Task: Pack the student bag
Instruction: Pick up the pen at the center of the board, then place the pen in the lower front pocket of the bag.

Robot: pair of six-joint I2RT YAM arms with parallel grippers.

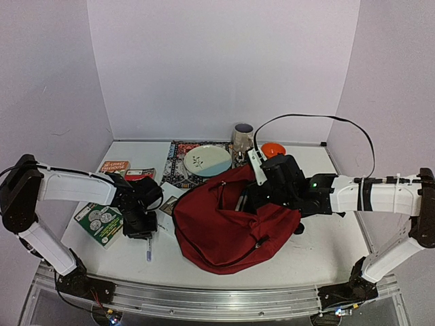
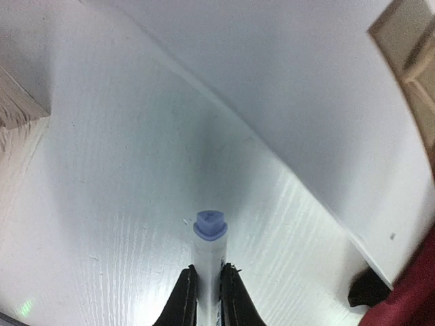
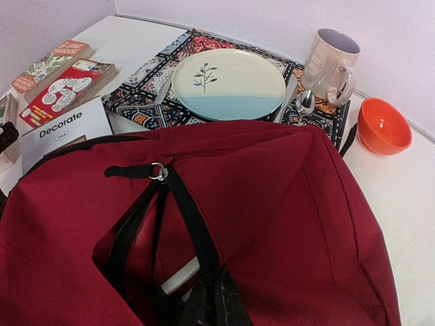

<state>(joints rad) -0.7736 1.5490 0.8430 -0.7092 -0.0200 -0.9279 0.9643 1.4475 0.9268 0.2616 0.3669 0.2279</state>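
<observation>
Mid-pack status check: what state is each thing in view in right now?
student bag: unzipped, rim lifted on one side.
right gripper: shut on the bag's rim.
pen: capped, gripped.
left gripper: shut on the pen.
plate: empty, lying flat.
mug: upright.
orange bowl: upright, empty.

Books [image 1: 114,166] lie left of student bag [image 1: 224,231]; plate [image 1: 207,160] behind, seemingly on mat [image 1: 177,163].

The left arm [image 1: 68,187] and right arm [image 1: 380,193] have white link shells and black joint housings; the left gripper [image 2: 209,285] and right gripper [image 3: 212,299] are black. A thin black cable [image 1: 319,117] loops above the right arm, which shows a green light [image 1: 314,182], apparently a status LED.
</observation>
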